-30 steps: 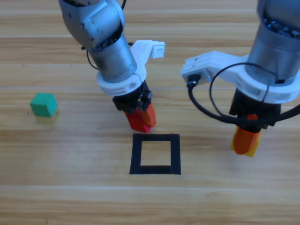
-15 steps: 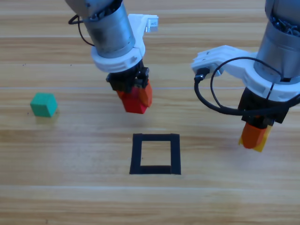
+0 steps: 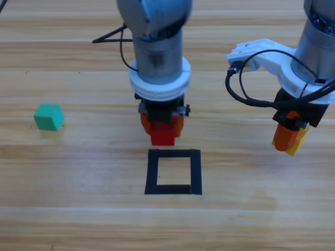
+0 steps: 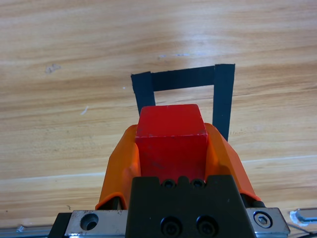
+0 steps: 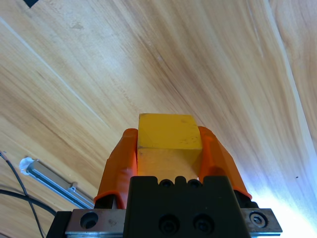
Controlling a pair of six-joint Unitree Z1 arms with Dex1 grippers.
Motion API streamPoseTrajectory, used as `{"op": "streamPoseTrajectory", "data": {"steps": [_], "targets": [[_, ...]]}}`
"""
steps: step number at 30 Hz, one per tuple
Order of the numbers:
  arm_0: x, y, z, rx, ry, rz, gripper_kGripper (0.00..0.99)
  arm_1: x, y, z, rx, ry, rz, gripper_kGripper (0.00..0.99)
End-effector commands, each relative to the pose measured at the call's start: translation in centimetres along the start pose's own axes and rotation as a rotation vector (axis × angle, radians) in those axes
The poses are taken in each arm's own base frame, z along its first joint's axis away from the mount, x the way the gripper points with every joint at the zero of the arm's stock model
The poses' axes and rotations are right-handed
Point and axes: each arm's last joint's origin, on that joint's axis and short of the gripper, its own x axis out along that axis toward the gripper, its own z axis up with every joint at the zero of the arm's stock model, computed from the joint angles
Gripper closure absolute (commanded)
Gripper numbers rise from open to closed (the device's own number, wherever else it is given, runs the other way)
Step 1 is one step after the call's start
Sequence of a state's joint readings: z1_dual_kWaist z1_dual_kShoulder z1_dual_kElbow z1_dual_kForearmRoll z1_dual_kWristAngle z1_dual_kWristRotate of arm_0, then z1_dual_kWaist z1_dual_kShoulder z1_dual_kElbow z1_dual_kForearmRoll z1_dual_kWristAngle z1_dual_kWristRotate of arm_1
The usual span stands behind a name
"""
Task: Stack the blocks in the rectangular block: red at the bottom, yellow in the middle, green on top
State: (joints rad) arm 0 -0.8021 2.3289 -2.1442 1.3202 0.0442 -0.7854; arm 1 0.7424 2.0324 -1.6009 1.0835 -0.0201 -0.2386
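1. The right gripper [image 5: 170, 148] rises from the bottom edge, its two orange jaws closed against the sides of the yellow cube [image 5: 169, 132].
2. The cube's top face sits level between the jaws.
3. Beyond it lies the wooden table [image 5: 148, 59], grain running diagonally.
4. A black cable [image 5: 22, 191] crosses the lower left corner.

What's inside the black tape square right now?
Only bare wood shows inside the black tape square. No block is in it. The left tool holds the red block just beyond its far edge; the left wrist view hides part of the opening.
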Motion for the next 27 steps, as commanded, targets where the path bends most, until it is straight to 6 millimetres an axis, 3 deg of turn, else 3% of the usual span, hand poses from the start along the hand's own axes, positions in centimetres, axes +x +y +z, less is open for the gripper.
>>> {"op": "streamPoseTrajectory", "data": {"steps": [1,8,15,20,27], "targets": [[2.0,-2.7,-2.3,-0.004,0.007,0.062,0.990,-0.9,-1.4,-1.2,0.051,-0.033,-0.028,0.990],[3.5,-3.5,-2.6,-0.068,0.003,0.091,0.990,-1.3,-2.3,-2.0,0.139,-0.065,0.000,0.990],[4.9,-3.7,-2.4,-0.078,0.011,0.111,0.990,-2.3,-4.9,-4.0,0.410,-0.142,0.108,0.990],[5.4,-3.8,-2.3,-0.073,0.017,0.116,0.990,-2.9,-4.8,-5.5,0.600,-0.199,0.027,0.990],[6.0,-3.5,-2.4,-0.084,0.037,0.111,0.990,-2.5,-4.5,-4.7,0.769,-0.170,-0.001,0.990]]}}
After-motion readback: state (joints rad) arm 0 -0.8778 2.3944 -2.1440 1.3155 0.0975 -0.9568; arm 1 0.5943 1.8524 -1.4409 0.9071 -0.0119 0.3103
